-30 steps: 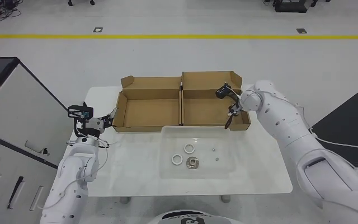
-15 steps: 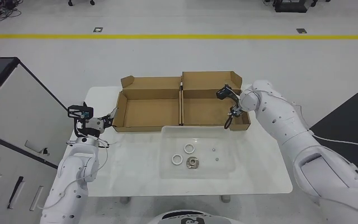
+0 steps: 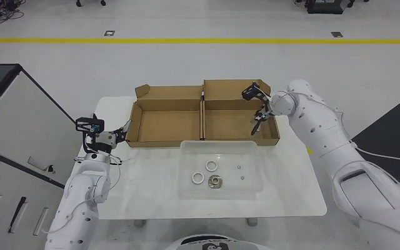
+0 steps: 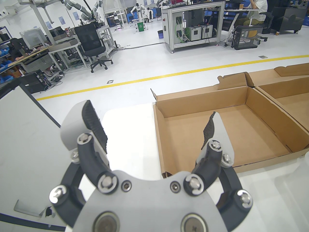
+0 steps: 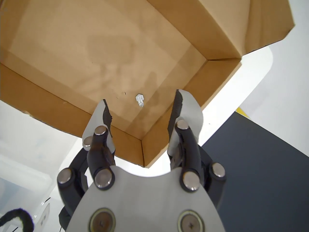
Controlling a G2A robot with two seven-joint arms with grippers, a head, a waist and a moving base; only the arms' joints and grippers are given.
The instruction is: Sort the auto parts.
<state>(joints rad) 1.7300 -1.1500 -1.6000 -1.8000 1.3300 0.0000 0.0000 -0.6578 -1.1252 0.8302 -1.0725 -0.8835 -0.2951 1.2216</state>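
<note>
hanging over the right end of the right cardboard box (image 3: 234, 84), the right gripper (image 5: 142, 100) was seen with its jaws released and nothing between them. a small silver bolt (image 5: 139, 100) was found lying on its side on the floor of that box, near the corner made by the near and right walls. the left gripper (image 4: 149, 112) was held just left of the left cardboard box (image 3: 165, 103), above the table (image 3: 300, 187), its jaws likewise spread apart and empty. the two boxes were set side by side, touching, on the far half of the table. a clear tray (image 3: 250, 187) was placed just near of them; in it were seen two white rings (image 3: 212, 165), a round metal part (image 3: 215, 182) and two small silver pieces (image 3: 239, 167).
</note>
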